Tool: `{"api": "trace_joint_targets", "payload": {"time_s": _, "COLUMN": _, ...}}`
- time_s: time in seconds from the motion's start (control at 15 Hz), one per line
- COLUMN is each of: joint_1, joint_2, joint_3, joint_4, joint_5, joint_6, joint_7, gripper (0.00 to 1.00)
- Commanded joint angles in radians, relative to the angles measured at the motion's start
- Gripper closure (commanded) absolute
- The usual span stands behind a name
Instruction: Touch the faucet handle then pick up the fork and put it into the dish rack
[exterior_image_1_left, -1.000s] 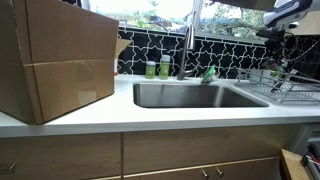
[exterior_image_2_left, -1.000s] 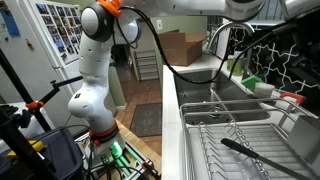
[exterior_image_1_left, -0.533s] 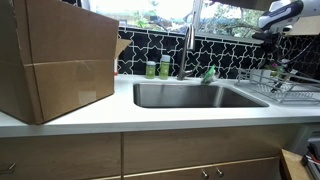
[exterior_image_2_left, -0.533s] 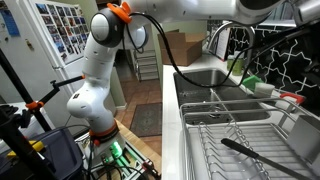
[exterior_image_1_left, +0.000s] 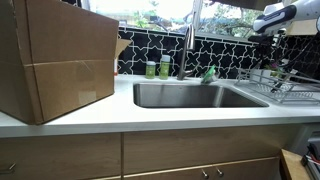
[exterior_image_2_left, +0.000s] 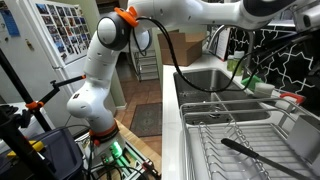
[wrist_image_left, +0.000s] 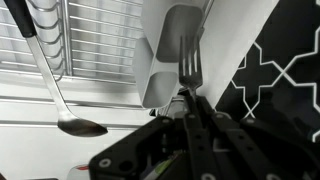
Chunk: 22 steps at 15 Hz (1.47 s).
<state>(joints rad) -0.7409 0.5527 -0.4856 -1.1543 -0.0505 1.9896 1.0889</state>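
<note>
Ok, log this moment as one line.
end effector: shut on fork | fork: held, tines out | location: raised over dish rack | fork in rack: not yet

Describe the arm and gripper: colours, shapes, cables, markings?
Arm: glossy white rounded links, with an orange ring and a black round cap at a joint. A black cable hangs from it. Gripper: black, with slim fingers. No markings are legible.
</note>
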Motion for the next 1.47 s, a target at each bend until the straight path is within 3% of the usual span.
{"api": "trace_joint_targets", "payload": {"time_s": 0.0, "joint_1": -0.016, "joint_2": 0.015, "joint_3": 0.009, "joint_4": 0.026, "joint_5": -0.001, "joint_6": -0.007, "joint_7": -0.08, "gripper": 0.95}}
{"api": "trace_joint_targets", "payload": {"time_s": 1.4, "joint_1": 0.047, "joint_2": 0.002, "joint_3": 0.017, "joint_4": -0.097, "joint_5": -0.04, "joint_6": 0.072, "joint_7": -0.324, "gripper": 0.94}}
